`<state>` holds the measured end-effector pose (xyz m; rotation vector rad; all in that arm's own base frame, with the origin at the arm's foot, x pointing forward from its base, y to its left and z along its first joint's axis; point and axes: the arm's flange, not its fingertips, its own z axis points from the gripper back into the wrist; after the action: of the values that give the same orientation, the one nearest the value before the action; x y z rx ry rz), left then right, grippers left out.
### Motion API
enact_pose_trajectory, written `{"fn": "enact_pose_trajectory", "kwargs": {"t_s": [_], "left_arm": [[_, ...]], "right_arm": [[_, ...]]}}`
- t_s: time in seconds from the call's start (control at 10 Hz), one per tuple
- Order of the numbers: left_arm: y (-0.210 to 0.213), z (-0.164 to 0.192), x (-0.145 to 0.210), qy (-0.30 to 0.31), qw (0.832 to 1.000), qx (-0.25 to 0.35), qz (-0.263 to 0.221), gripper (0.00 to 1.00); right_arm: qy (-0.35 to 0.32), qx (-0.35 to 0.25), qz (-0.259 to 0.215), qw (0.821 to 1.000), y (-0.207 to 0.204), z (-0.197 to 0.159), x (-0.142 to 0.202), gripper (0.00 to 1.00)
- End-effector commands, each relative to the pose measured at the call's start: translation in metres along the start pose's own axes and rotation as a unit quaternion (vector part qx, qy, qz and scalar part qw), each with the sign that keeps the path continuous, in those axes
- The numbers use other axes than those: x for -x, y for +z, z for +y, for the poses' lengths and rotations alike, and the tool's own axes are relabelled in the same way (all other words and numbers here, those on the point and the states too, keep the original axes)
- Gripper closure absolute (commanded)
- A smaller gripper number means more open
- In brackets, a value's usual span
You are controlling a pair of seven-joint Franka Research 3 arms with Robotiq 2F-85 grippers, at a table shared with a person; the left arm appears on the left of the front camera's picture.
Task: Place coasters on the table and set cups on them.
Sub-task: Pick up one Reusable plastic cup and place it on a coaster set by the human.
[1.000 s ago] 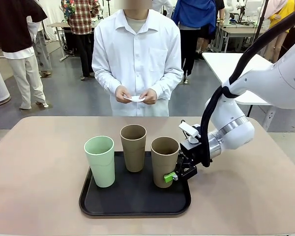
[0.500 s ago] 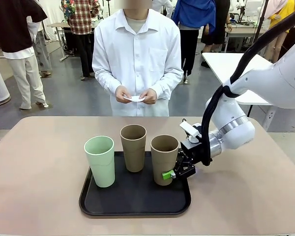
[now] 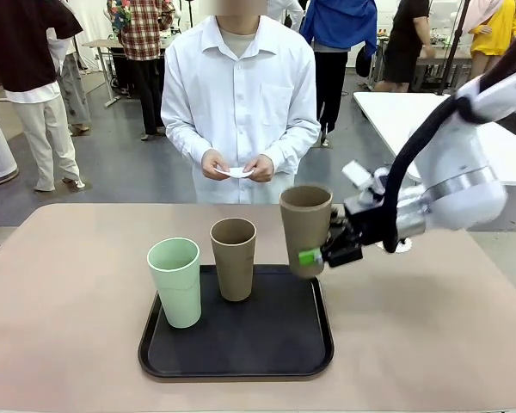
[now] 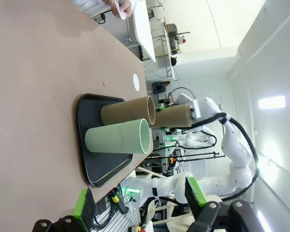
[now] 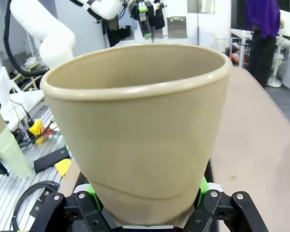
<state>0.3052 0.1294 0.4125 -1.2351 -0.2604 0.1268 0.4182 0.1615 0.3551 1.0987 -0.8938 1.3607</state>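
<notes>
Right hand (image 3: 312,255), gripping a tan cup (image 3: 306,225), has lifted it off the tray (image 3: 241,344).

My right gripper (image 3: 312,255) clamps a brown cup (image 3: 305,225) upright in the air over the black tray's (image 3: 241,351) far right corner. A green cup (image 3: 175,284) and a second brown cup (image 3: 233,260) stand on the tray. The person opposite holds a coaster (image 3: 236,173).

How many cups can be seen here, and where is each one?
3. The mint green cup and one tan cup stand on the black tray; the other tan cup is held in the air by the right gripper, near the tray's right edge. None looks hidden.
</notes>
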Motion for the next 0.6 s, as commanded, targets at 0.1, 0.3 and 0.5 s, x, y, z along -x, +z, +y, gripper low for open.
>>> {"fn": "enact_pose_trajectory", "kwargs": {"t_s": [0.1,0.3,0.5], "left_arm": [[0.002,0.000,0.001,-0.004,1.000,0.004,-0.001,0.00],[0.002,0.000,0.001,-0.004,1.000,0.004,-0.001,0.00],[0.002,0.000,0.001,-0.004,1.000,0.004,-0.001,0.00]], "right_arm": [[0.020,0.034,0.003,0.999,0.020,0.019,-0.064,1.00],[0.041,0.058,-0.014,0.997,0.033,0.023,-0.102,1.00],[0.044,0.061,-0.010,0.997,0.040,0.022,-0.112,1.00]]}}
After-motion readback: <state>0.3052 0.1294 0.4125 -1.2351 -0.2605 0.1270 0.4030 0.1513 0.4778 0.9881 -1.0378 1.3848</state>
